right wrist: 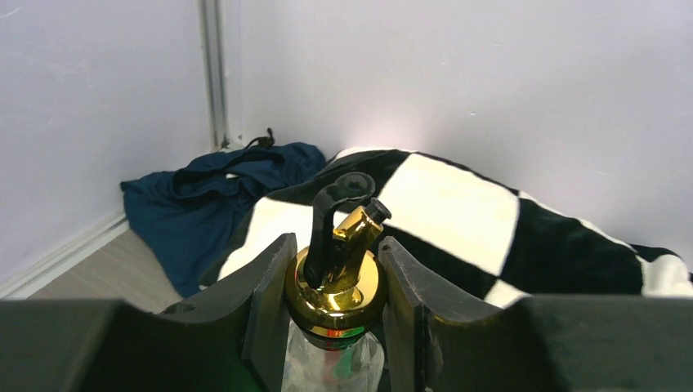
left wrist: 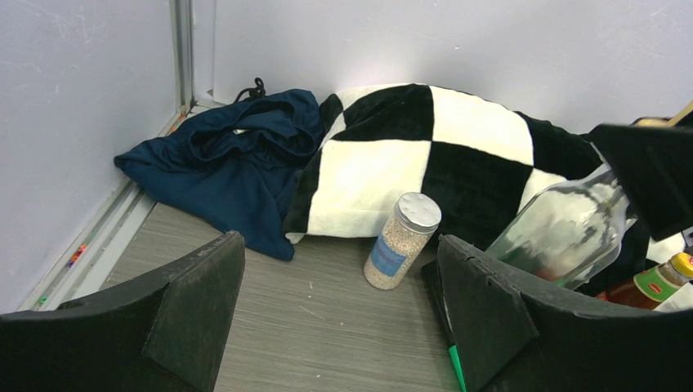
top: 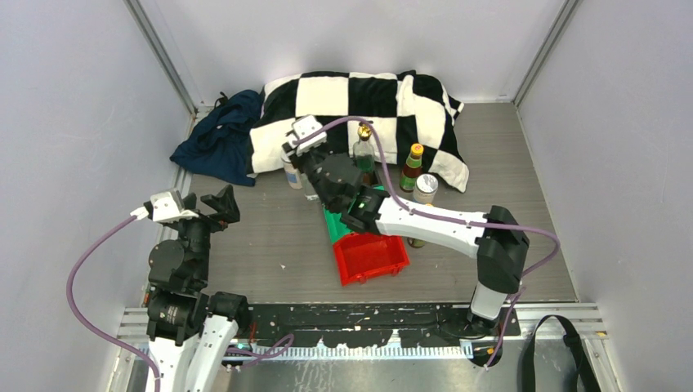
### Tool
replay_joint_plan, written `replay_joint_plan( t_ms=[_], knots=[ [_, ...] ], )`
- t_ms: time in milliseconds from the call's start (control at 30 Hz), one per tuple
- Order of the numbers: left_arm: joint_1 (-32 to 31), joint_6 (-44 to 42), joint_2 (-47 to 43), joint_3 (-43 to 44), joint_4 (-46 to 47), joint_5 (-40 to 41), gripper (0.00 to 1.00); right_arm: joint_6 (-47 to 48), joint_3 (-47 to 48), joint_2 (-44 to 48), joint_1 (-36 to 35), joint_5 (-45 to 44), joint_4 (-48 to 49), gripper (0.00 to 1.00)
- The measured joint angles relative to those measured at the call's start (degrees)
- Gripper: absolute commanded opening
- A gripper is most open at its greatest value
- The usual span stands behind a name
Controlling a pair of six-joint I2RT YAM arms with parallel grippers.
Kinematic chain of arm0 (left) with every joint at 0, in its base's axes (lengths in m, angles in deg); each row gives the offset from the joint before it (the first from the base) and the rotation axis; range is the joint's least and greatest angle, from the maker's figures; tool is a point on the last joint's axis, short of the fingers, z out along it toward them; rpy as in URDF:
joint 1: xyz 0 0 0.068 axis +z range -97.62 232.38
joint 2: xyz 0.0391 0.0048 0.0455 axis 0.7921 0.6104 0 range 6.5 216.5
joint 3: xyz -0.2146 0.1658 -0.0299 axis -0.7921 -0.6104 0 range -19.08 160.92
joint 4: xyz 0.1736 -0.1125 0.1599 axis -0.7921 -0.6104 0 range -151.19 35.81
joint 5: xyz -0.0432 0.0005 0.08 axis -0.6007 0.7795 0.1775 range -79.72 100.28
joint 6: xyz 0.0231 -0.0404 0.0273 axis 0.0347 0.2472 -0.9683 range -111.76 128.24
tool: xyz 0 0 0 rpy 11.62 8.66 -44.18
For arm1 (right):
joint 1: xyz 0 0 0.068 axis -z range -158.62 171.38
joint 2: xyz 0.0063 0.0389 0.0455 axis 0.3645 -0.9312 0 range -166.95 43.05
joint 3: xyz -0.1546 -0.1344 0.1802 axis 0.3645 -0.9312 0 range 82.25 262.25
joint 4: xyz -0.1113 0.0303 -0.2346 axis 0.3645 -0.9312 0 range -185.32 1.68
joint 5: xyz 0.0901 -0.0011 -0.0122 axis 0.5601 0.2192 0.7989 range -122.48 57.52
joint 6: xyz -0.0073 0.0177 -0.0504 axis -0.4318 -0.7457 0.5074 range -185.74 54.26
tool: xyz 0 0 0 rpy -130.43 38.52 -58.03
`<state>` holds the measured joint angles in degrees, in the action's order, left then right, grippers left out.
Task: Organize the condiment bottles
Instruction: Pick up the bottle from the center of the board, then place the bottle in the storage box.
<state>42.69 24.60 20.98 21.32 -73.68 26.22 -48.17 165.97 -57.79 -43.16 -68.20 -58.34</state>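
My right gripper (right wrist: 337,249) is shut on the gold pourer top (right wrist: 335,286) of a tall clear glass bottle (left wrist: 568,229), which tilts just above the floor beside a shaker jar (left wrist: 403,241). From above, this gripper (top: 315,170) is in front of the pillow, with the held bottle (top: 310,193) below it. The second tall glass bottle (top: 364,151), a yellow-capped sauce bottle (top: 413,167) and a silver-lidded jar (top: 425,188) stand to its right. Another bottle (top: 417,242) is mostly hidden behind the right arm. My left gripper (top: 216,204) is open and empty at the left (left wrist: 339,261).
A checkered pillow (top: 359,102) and a blue cloth (top: 216,139) lie along the back wall. A green bin (top: 337,224) and a red bin (top: 369,257) sit mid-floor under the right arm. Walls close in on both sides.
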Motion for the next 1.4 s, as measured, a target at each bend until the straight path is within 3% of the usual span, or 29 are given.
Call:
replay_joint_plan(
  t_ms=[433,1400],
  knots=[
    [0.1,0.3,0.0,-0.3,0.0,-0.2,0.88,-4.7,-2.4,4.4,10.3,7.0,-1.1,0.01],
    [0.8,0.7,0.1,-0.5,0.5,-1.0,0.88,-9.6,-7.6,4.4,17.2,15.5,-2.2,0.01]
  ],
)
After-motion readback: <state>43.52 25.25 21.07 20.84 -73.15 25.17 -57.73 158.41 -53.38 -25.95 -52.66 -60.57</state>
